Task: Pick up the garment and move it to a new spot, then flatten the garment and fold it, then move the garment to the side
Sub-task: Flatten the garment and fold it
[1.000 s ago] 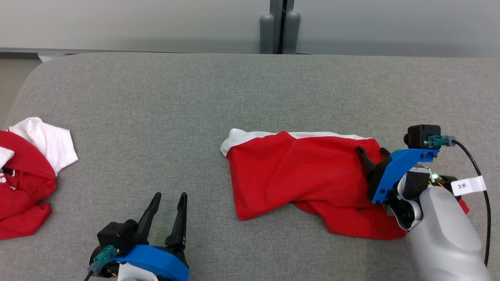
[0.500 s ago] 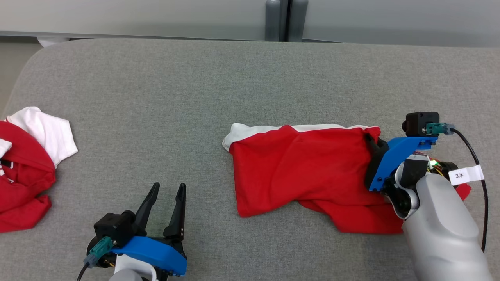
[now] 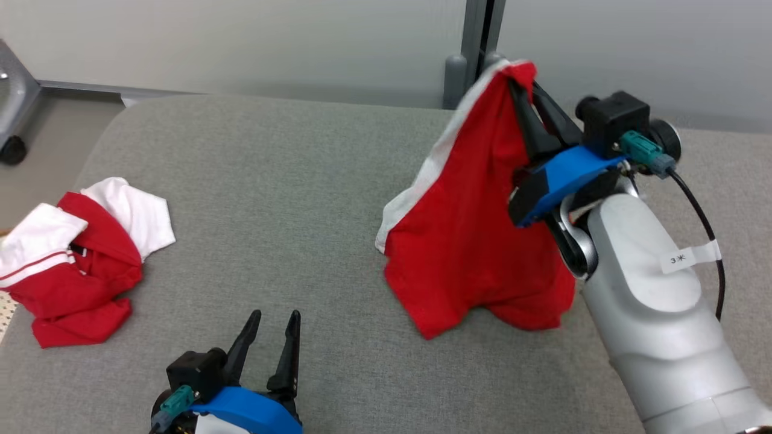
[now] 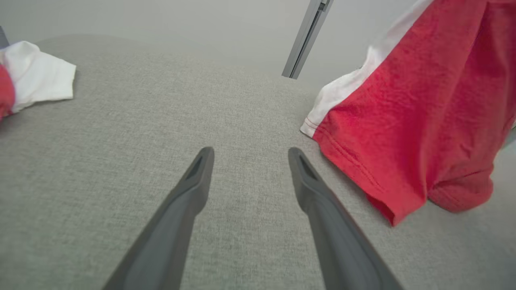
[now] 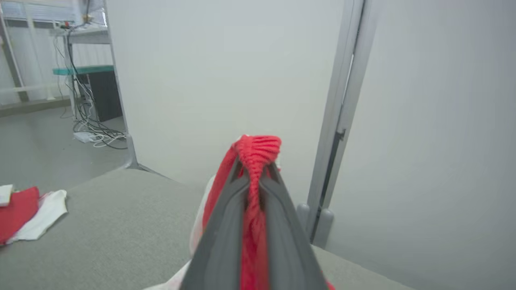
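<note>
A: left gripper (image 3: 275, 314) sat low up front, fingers spread, nothing in them

B: yep, and the garment (image 3: 476, 241) hung just past it, bottom hem looked to be touching the table (image 3: 271, 181)

A: right gripper (image 3: 523, 81) had the top edge pinched tight, up high at the back. I'd lift till the hem clears, then carry it slow so it doesn't drag
</note>
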`<state>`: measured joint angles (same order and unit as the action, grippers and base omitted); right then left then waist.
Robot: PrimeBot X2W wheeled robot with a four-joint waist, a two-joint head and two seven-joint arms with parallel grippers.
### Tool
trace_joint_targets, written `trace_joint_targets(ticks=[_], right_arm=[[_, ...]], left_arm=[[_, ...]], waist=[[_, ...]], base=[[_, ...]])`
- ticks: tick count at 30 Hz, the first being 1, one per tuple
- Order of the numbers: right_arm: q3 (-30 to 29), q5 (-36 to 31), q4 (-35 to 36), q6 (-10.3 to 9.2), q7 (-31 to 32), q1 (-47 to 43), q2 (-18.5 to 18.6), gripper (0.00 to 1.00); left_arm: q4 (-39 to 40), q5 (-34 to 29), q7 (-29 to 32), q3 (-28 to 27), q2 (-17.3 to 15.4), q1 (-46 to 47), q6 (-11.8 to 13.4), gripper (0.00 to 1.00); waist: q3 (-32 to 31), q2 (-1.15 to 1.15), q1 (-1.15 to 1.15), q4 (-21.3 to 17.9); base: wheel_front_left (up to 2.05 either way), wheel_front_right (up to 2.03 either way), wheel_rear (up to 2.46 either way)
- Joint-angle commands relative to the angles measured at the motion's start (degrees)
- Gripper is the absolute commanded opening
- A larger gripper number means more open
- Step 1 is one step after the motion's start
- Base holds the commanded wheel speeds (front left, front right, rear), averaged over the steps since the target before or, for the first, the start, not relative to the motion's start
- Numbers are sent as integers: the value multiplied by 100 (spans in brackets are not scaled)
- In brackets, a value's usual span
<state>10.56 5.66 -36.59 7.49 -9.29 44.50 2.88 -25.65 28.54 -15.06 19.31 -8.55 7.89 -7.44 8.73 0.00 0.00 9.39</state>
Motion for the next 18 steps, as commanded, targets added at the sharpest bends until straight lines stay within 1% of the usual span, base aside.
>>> trace_joint_targets(ticks=[1, 5, 8, 10, 11, 14, 15, 18], right_arm=[[161, 98, 91, 0, -178, 201, 11, 0], [597, 524, 341, 0, -459, 442, 14, 0], [848, 728, 511, 0, -520, 427, 15, 0], [1146, 873, 727, 0, -550, 261, 12, 0], [1352, 948, 905, 0, -558, 129, 50, 0], [1787, 1115, 1502, 0, -575, -541, 421, 0], [1819, 1157, 1666, -1, -579, -845, 542, 0], [1466, 1269, 1983, 0, -582, -1944, 801, 0]], left_arm=[[-30, -48, -17, -16, 39, -64, -9, 100], [-108, -131, -17, -122, 120, -220, -9, 100], [-131, -198, -17, -215, 167, -324, -9, 100], [-147, -238, -17, -311, 192, -395, -9, 100], [-151, -261, -17, -350, 213, -418, -9, 100], [-102, -311, -17, -452, 270, -491, -9, 100], [-86, -322, -16, -475, 280, -497, -9, 100], [-34, -354, -17, -532, 262, -497, -9, 100]], waist=[[-86, 0, 0, 39], [-307, 0, 0, 118], [-406, 0, 0, 58], [-455, 0, 0, -17], [-475, 0, 0, -56], [-484, 0, 0, -230], [-473, 0, 0, -298], [-416, 0, 0, -515]], base=[[0, 0, 0], [0, 0, 0], [0, 0, 0], [0, 0, 0], [0, 0, 0], [0, 0, 0], [0, 0, 0], [0, 0, 0]])
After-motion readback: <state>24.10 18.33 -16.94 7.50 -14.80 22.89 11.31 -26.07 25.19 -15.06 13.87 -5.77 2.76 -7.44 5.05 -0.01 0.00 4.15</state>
